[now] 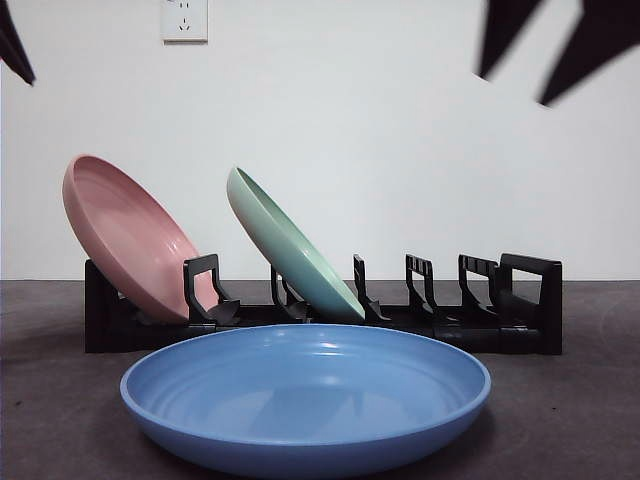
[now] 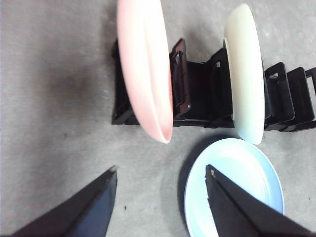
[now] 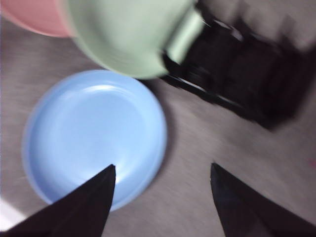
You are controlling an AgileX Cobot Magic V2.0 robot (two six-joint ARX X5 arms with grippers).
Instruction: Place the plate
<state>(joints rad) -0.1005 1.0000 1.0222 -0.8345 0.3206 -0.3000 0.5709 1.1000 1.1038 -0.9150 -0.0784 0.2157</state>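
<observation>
Grey desk (image 1: 580, 420) surface runs back to a plain white wall (image 1: 400, 130) with a socket (image 1: 184, 19) high up.

Blue plate (image 1: 306, 395): lies flat, right way up, on the desk in front of the rack, not touching it. No claw touches it.

Rack (image 1: 470, 315): black, slotted, standing on the desk behind the blue plate. Two plates stand on edge in it, both tilted toward the pink-plate end.
- Pink plate (image 1: 130, 238): end slot.
- Green plate (image 1: 290, 248): a slot further along, apart from the pink plate. The slots beyond it hold nothing.

Left claw (image 2: 161, 170): jaws wide apart, holding nothing. It hangs above the desk; between its jaws lies bare desk, with the rim of the blue plate under one jaw and the pink plate's edge just beyond.

Right claw (image 3: 163, 168): jaws wide apart, holding nothing. It hangs above the desk beside the blue plate, with one jaw over the plate's rim and the rack further off. This view is blurred.

In the front view, both arms show only as dark tips at the top corners.
</observation>
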